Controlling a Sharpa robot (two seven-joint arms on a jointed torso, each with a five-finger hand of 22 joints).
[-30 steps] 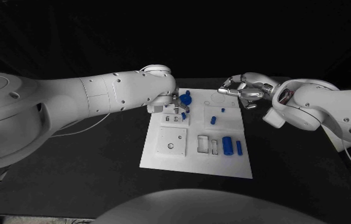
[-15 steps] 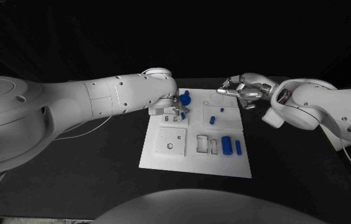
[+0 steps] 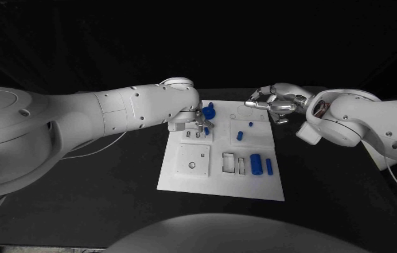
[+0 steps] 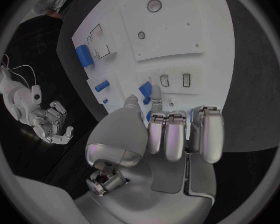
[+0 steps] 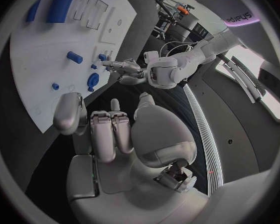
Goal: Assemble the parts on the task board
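— What lies nearest on the task board (image 3: 198, 184)?

— The near part of the white plate is bare. Past it sit a square inset with a small hole (image 3: 193, 164), two rectangular slots, then a large blue cylinder (image 3: 257, 164) lying on its side with a slimmer blue bar (image 3: 269, 166) just beside it, toward the right edge.

— And further up the board?

— A short blue peg (image 3: 240, 135) near the middle, a tiny blue stud (image 3: 251, 123) beyond it, and a round blue part (image 3: 209, 113) close to the far left corner.

— What is the left hand (image 3: 194, 122) doing?

— It hangs over the far left portion of the board. In the left wrist view the fingers (image 4: 177, 137) are curled in side by side, and the thumb and one fingertip close narrowly on a small blue piece (image 4: 145, 90) beside two little slots. Whether that piece is lifted or resting on the board I cannot tell.

— The right hand (image 3: 271, 102)?

— At the far right corner of the board, fingers loosely bent and apart, holding nothing; the right wrist view shows its fingers (image 5: 112, 129) empty.
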